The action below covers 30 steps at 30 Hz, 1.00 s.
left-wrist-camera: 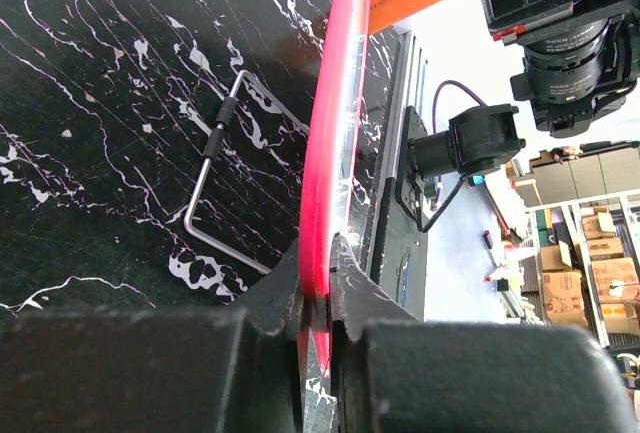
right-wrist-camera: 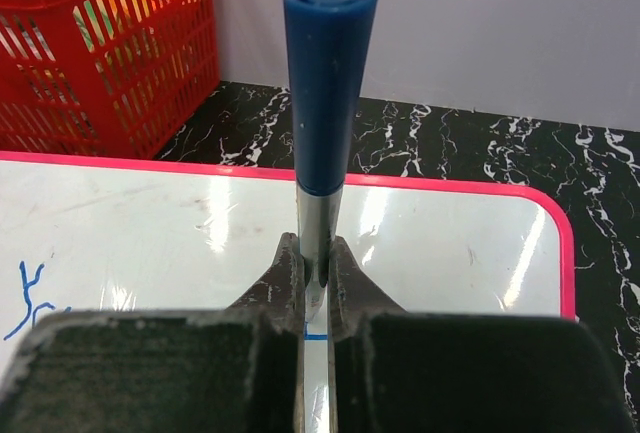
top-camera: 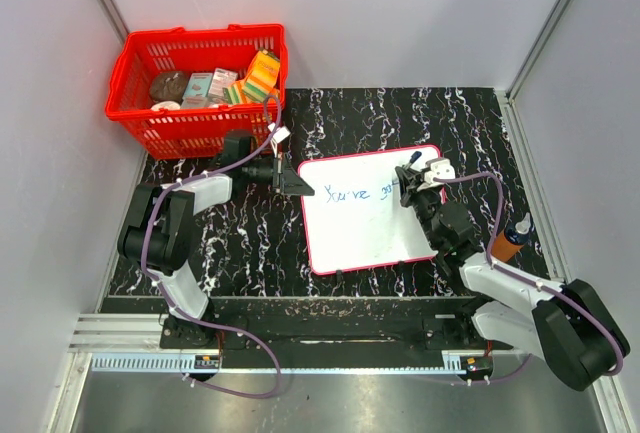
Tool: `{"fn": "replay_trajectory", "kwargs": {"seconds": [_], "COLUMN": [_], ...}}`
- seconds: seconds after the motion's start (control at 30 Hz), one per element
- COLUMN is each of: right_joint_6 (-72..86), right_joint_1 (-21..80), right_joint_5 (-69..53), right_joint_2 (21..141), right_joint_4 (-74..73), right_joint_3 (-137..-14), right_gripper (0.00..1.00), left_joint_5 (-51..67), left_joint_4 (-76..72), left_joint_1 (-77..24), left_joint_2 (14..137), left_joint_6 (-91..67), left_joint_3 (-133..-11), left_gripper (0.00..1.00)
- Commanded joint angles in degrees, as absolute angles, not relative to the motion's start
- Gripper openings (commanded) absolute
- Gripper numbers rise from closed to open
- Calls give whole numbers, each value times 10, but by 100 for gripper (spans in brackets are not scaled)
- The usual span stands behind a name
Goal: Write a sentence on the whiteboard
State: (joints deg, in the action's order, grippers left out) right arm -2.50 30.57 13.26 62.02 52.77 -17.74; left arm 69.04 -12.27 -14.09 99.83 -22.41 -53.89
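The whiteboard (top-camera: 372,241), white with a thin red frame, stands tilted on the black marbled table. Blue handwriting (top-camera: 360,194) on it reads "You've" plus the start of another word. My left gripper (top-camera: 297,185) is shut on the board's left red edge (left-wrist-camera: 335,133), with one fingertip on each side of it (left-wrist-camera: 318,298). My right gripper (top-camera: 408,191) is shut on a marker with a blue cap end (right-wrist-camera: 326,83) and holds it upright over the board (right-wrist-camera: 450,243), tip down at the right end of the writing. The tip is hidden between the fingers (right-wrist-camera: 317,288).
A red basket (top-camera: 200,88) with several packets stands at the back left; it also shows in the right wrist view (right-wrist-camera: 100,53). An orange bottle (top-camera: 510,241) stands right of the board. A bent metal rod (left-wrist-camera: 215,143) lies on the table by the board's edge.
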Motion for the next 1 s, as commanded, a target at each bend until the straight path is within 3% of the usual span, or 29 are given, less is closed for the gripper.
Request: {"fn": "replay_trajectory", "kwargs": {"seconds": [0.0,0.97], "right_joint_6": [-32,-4], "right_joint_1": [302,301], "right_joint_5": [166,120], "right_joint_2": [618,561], "right_joint_4": [546,481], "right_joint_3": [-192,-145], "right_gripper": [0,0], "left_joint_5": [625,621], "left_joint_4": [-117,-112], "left_joint_1": [-155,-156], "left_joint_2": [995,995], "left_joint_6": [-129,-126], "left_joint_3": [-540,-540], "left_gripper": [0,0]}}
